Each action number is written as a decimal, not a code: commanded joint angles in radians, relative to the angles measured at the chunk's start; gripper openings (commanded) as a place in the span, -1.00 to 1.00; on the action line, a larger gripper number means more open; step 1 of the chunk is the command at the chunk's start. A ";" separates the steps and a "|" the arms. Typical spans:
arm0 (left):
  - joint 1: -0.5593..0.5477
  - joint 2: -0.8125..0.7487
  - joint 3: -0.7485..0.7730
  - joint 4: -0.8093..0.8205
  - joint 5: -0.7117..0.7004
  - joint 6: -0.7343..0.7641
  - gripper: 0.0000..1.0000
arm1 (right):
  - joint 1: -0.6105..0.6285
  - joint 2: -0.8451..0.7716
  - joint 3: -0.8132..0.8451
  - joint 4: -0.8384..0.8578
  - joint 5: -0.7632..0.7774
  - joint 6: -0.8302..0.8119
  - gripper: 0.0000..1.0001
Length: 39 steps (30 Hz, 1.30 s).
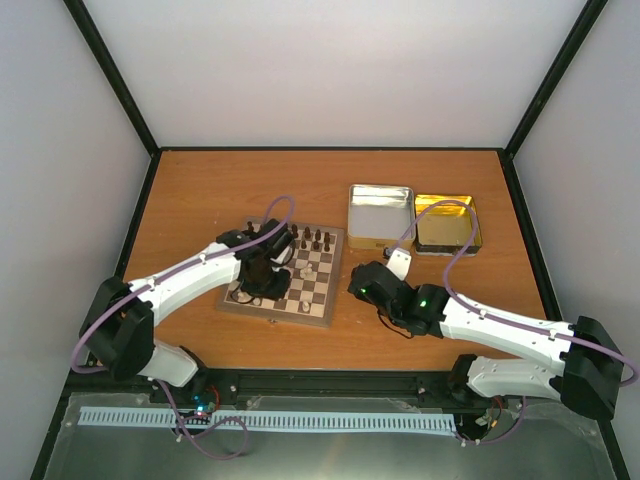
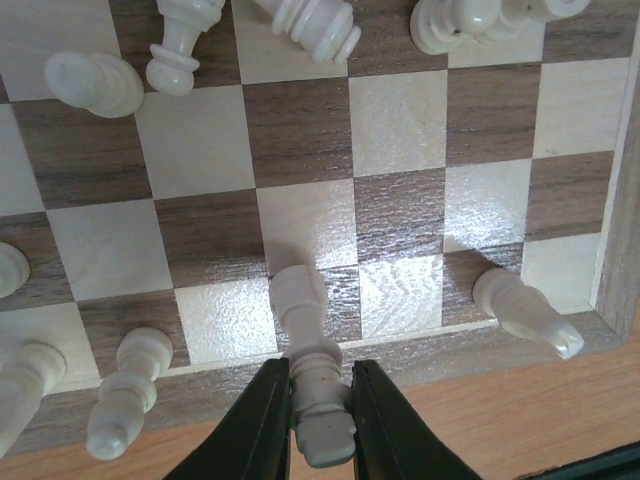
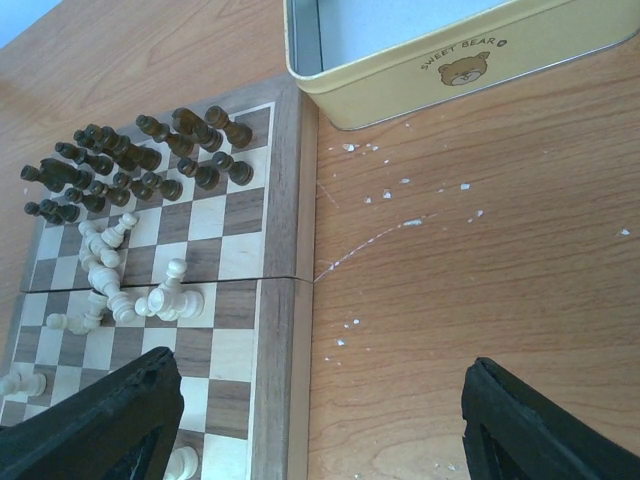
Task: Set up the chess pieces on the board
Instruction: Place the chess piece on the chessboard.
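- Pinched in the narrowed left gripper (image 2: 320,405): cream chess piece (image 2: 305,320), low over the board (image 2: 300,130) at its edge row; may topple if released tilted.
- Might bump cream neighbours (image 2: 125,400) on opening.
- Gaping, empty, beside the board: right gripper (image 3: 320,420).

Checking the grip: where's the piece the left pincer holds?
Bottom centre of the left wrist view: the left pincer grips the cream wooden chessman over the checkered wooden chessboard's border.

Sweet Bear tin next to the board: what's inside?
The top view shows the tin open, with a bare silvery floor and nothing visibly lying in it. In the right wrist view only the left inner wall and part of the floor show; the picture's top edge cuts off most of the rest.
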 commanded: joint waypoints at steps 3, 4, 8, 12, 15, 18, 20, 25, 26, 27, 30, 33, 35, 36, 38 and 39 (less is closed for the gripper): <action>-0.012 -0.006 0.071 -0.080 0.043 0.055 -0.83 | -0.003 0.015 0.012 0.031 0.019 0.008 0.53; -0.011 -0.002 0.069 -0.077 0.060 0.060 -0.82 | -0.003 0.017 0.012 0.031 0.016 0.006 0.53; -0.012 0.014 0.063 -0.073 0.084 0.074 -0.82 | -0.003 0.020 0.013 0.031 0.010 0.007 0.53; -0.012 0.026 0.053 -0.067 0.093 0.084 -0.80 | -0.003 0.015 0.009 0.028 0.015 0.009 0.53; -0.012 0.034 0.053 -0.069 0.077 0.080 -0.79 | -0.003 0.012 0.009 0.027 0.015 0.009 0.53; -0.011 0.040 0.047 -0.073 0.068 0.079 -0.73 | -0.003 0.010 0.007 0.026 0.016 0.011 0.52; -0.012 0.047 0.049 -0.082 0.038 0.071 -0.72 | -0.003 0.010 0.006 0.027 0.017 0.011 0.53; -0.012 0.052 0.056 -0.087 0.038 0.075 -0.65 | -0.003 0.012 0.006 0.028 0.015 0.011 0.53; -0.012 0.053 0.058 -0.088 0.038 0.076 -0.61 | -0.003 0.012 0.005 0.027 0.014 0.011 0.53; -0.012 0.050 0.058 -0.086 0.040 0.077 -0.58 | -0.003 0.012 0.006 0.027 0.014 0.012 0.53; -0.012 0.054 0.058 -0.086 0.032 0.073 -0.50 | -0.003 0.012 0.004 0.029 0.014 0.011 0.53; -0.012 0.054 0.061 -0.088 0.015 0.071 -0.43 | -0.003 0.012 0.005 0.030 0.011 0.011 0.53; -0.012 0.050 0.065 -0.085 0.020 0.071 -0.38 | -0.003 0.012 0.005 0.030 0.011 0.009 0.52; -0.012 0.045 0.070 -0.085 0.021 0.070 -0.36 | -0.003 0.012 0.005 0.030 0.011 0.009 0.52; -0.012 0.034 0.084 -0.081 0.019 0.068 -0.31 | -0.003 0.013 0.007 0.028 0.012 0.006 0.53; -0.012 0.023 0.090 -0.078 0.018 0.065 -0.28 | -0.003 0.012 0.007 0.027 0.011 0.004 0.53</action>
